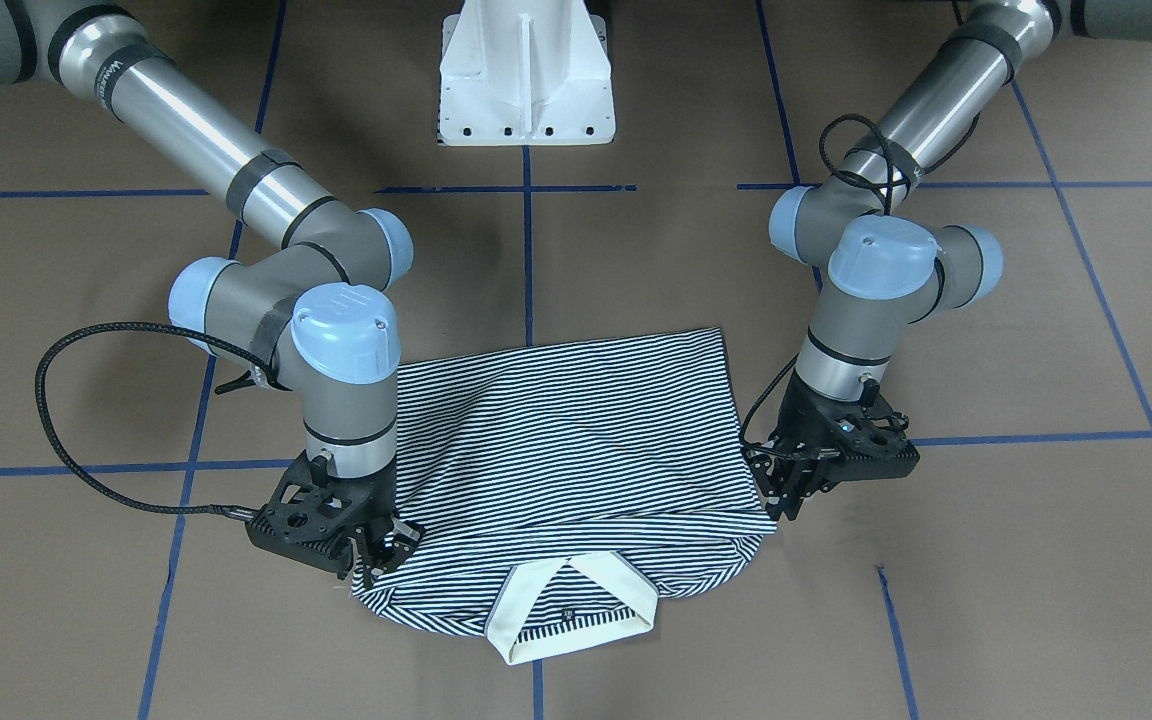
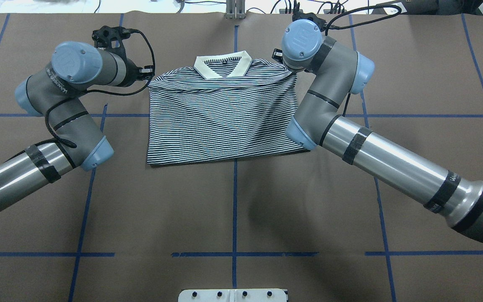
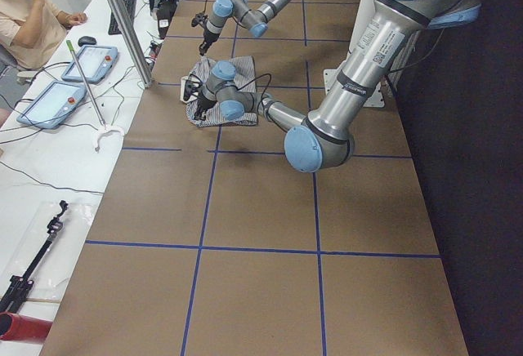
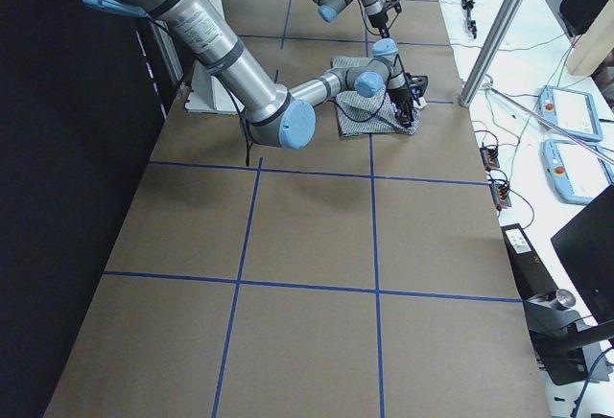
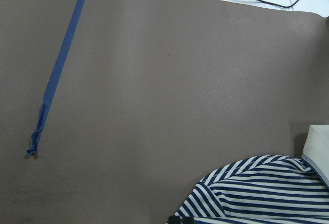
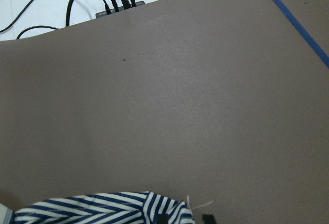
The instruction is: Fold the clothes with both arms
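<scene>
Exterior front-facing: flanking folded polo shirt at its shoulders.
Obscuring fingertips of left gripper and right gripper; leaving both grips impossible to tell.

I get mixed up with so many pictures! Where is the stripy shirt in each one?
Front-facing: stripy shirt in the lower middle.
Overhead: shirt in the upper middle.
Exterior left: shirt small, upper part, left of centre.
Exterior right: shirt small, upper middle.
Left wrist: shirt at the bottom right.
Right wrist: shirt at the bottom left.
Shared landmark: its cream collar, on the side away from the robot.
</scene>
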Motion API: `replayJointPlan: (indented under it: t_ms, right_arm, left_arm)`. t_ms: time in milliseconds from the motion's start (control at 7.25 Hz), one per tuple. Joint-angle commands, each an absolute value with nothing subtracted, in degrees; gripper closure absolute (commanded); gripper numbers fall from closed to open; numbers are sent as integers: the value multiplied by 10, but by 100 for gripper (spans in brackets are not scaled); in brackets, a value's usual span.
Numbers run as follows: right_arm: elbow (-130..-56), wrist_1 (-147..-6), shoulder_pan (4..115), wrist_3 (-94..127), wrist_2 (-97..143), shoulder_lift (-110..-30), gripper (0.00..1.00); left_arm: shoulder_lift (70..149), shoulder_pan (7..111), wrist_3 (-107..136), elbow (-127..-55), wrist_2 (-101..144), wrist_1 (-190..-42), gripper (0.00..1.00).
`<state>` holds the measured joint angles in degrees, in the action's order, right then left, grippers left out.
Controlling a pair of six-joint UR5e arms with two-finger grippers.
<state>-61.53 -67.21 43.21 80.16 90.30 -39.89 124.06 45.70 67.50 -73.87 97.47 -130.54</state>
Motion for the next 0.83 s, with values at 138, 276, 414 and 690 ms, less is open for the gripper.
replayJointPlan:
  t_ms: [138,276,414,690]
  right_arm:
    - [-690,-641,439,817,935,-431,46]
    - [-786,-641,438,834,953,-512,39]
    - [-865,-641,412,852,952,-581,34]
    - [-965,-640,367,992,944,-667,34]
  left_arm:
    - [1230,460,675,-751,976,-1346,52]
    - [1212,461,678,-782,977,-1346,51]
    - [1196,460,679,-798,978,-1346,50]
    - [1189,460,682,-798,978,-1347,50]
